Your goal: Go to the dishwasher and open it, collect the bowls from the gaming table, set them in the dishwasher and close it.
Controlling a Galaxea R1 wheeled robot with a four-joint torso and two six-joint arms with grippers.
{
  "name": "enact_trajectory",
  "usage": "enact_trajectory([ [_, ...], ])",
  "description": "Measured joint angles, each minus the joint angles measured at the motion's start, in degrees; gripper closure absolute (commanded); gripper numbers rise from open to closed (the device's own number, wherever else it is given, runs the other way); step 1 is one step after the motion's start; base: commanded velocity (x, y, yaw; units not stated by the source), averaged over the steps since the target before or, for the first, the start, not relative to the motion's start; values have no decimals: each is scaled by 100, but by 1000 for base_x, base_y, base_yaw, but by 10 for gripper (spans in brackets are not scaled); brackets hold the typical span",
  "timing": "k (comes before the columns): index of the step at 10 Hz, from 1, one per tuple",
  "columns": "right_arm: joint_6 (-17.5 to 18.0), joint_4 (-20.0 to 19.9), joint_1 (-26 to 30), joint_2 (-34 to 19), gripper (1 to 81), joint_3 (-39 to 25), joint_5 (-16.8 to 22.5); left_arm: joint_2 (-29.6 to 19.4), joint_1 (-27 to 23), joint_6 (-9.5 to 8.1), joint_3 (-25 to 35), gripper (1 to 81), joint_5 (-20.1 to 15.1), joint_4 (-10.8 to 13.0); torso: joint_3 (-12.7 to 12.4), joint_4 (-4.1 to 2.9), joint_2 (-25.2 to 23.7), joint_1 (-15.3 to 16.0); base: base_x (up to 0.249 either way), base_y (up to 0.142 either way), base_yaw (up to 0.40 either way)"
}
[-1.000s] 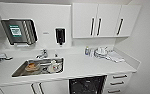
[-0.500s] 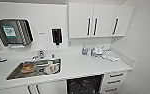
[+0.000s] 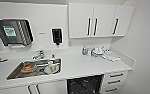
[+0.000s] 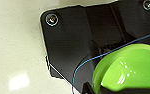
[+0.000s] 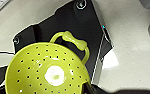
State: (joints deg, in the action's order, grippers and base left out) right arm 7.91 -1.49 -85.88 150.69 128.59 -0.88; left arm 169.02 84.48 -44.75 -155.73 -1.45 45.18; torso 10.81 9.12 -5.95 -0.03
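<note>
Left gripper state cannot be told from its wrist view: a green bowl (image 4: 131, 70) sits large and close at the wrist, its glossy inside catching light, above a pale speckled floor (image 4: 16, 50), but no fingers can be made out on it. Right gripper is just as unclear; at that wrist a yellow-green bowl (image 5: 47, 72) pierced with rows of small holes and bearing a looped handle (image 5: 73, 42) shows close up, with the same pale floor beyond.

From the head view, the dishwasher (image 3: 84, 85) lies near and slightly right of centre, under the white counter (image 3: 86, 66). It appears as a dark opening with speckled glints inside; whether racks or dishes fill it is too blurred to tell. Just right of it stands a stack of white drawers (image 3: 114, 81) with dark bar pulls.

On the counter's left a steel sink (image 3: 34, 68) holds a few dishes, with a tap (image 3: 38, 54) behind it. Far right on the counter sit a small bottle (image 3: 84, 50) and some pale crockery (image 3: 98, 51) beside a cloth (image 3: 112, 56). On the far wall hang a paper dispenser (image 3: 13, 31), a black soap dispenser (image 3: 56, 36) and white cupboards (image 3: 101, 21).
</note>
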Motion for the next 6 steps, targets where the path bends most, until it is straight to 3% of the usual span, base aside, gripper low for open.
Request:
enact_trajectory([
  [1, -1, 0, -20, 0, 811, 0, 2, 0, -2, 0, 2, 811, 0, 0, -31, -61, 0, 0, 0, 0, 0],
  [5, 0, 0, -30, 0, 811, 0, 15, 0, 17, 0, 0, 811, -2, 0, -127, -566, 0, -2, 0, 0, 0],
  [6, 0, 0, -30, 0, 811, 0, 17, 0, 17, 0, 0, 811, -2, 0, -129, -649, 0, -2, 0, 0, 0],
])
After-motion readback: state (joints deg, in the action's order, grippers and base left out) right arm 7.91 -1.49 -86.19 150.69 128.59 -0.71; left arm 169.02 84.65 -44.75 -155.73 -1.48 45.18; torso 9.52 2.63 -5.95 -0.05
